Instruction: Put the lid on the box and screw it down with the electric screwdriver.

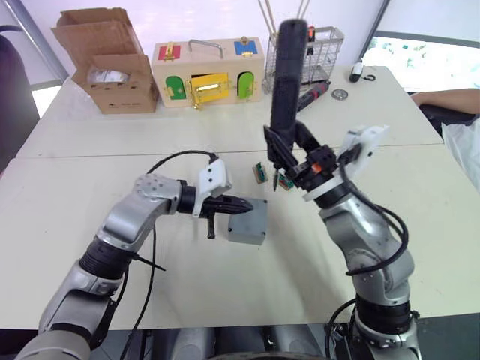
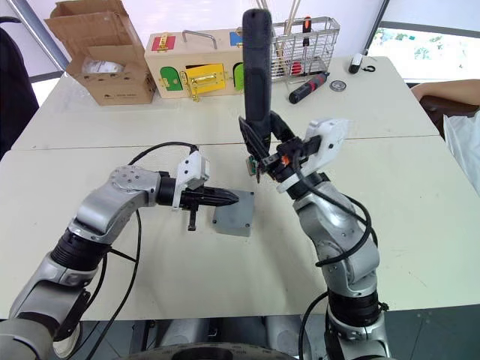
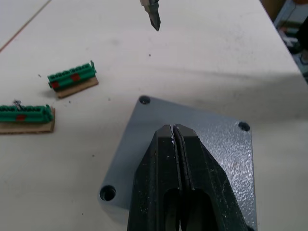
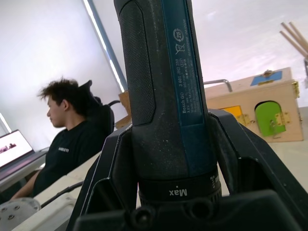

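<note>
The grey lid (image 3: pixel 211 132) lies flat on the box (image 1: pixel 244 238), with screw holes showing at its corners. My left gripper (image 1: pixel 244 203) is shut with nothing between its fingers, and its tips rest over the middle of the lid. My right gripper (image 1: pixel 291 154) is shut on the electric screwdriver (image 1: pixel 288 82), a thick dark blue-black cylinder held upright. Its metal bit (image 3: pixel 153 18) points down and hangs above the table just beyond the lid's far edge, apart from it.
Two green terminal blocks (image 3: pixel 72 79) (image 3: pixel 26 118) lie just beyond the box. At the back stand a cardboard carton (image 1: pixel 112 64), a colourful wooden latch box (image 1: pixel 208 73) and a wire basket (image 1: pixel 315 52), with a red-and-black hand screwdriver (image 1: pixel 315 94) beside it. A person's arm (image 1: pixel 450 97) rests at the far right.
</note>
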`<state>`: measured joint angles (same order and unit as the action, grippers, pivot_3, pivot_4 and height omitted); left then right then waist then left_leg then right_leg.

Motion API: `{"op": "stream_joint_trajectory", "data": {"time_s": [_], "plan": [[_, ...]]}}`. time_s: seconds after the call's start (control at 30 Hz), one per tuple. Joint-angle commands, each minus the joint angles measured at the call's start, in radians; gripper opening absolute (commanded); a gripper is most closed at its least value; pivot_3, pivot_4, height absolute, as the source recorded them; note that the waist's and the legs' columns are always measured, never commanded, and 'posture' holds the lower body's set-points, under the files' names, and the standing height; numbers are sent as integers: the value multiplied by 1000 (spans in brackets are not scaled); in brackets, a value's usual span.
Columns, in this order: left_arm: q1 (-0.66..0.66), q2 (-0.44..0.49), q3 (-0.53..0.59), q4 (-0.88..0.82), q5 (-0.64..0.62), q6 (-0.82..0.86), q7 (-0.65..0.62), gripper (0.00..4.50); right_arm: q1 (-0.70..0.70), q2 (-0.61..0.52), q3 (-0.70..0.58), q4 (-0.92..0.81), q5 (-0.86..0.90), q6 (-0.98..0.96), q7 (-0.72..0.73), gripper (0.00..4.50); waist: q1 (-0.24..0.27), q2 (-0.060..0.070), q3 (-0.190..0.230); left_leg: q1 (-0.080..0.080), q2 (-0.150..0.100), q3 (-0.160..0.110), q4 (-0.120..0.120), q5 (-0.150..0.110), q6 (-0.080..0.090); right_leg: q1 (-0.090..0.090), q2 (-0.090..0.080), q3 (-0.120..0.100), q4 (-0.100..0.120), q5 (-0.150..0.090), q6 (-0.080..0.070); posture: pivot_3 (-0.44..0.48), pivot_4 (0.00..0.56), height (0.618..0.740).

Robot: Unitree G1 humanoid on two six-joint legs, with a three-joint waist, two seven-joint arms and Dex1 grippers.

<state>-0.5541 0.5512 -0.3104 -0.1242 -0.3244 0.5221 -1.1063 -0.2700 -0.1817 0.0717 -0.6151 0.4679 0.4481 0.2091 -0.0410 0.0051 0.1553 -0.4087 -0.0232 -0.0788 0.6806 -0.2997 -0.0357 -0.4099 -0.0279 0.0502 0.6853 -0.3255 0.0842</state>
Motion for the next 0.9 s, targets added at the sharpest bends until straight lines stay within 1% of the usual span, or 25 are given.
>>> {"op": "stream_joint_trajectory", "data": {"time_s": [0.03, 0.23, 0.47, 0.67, 0.9], "plan": [[4, 26, -22, -1, 48, -52, -15, 0, 16, 23, 44, -44, -51, -86, 11, 1987, 0, 0, 0, 0, 0, 0, 0, 0, 0, 0, 0, 0, 0, 0, 0, 0, 150, 740], [10, 47, -15, -9, 43, -42, -39, 0, 41, 65, 92, 16, -124, -166, 13, 1987, 0, 0, 0, 1, 0, 0, 0, 0, 0, 1, 0, 0, 0, 0, 0, 0, 150, 740], [3, 69, -6, -11, 40, -30, -56, 0, 65, 99, 111, 102, -167, -255, 33, 1987, -1, 0, 0, 1, 0, 0, 0, 0, 0, 1, 0, 0, 0, 0, 0, 0, 150, 740], [-5, 86, -4, -12, 42, -26, -65, 0, 63, 115, 102, 162, -190, -318, 43, 1987, -1, 0, 0, 1, 0, 0, 0, 0, 0, 1, 0, 0, 0, 0, 0, 0, 150, 740], [-7, 88, -7, -17, 42, -19, -66, 0, 61, 113, 85, 173, -189, -331, 51, 1987, -1, 0, 0, 1, 0, -1, 0, 0, 0, 1, 0, 0, 0, 0, 0, 0, 150, 740]]}}
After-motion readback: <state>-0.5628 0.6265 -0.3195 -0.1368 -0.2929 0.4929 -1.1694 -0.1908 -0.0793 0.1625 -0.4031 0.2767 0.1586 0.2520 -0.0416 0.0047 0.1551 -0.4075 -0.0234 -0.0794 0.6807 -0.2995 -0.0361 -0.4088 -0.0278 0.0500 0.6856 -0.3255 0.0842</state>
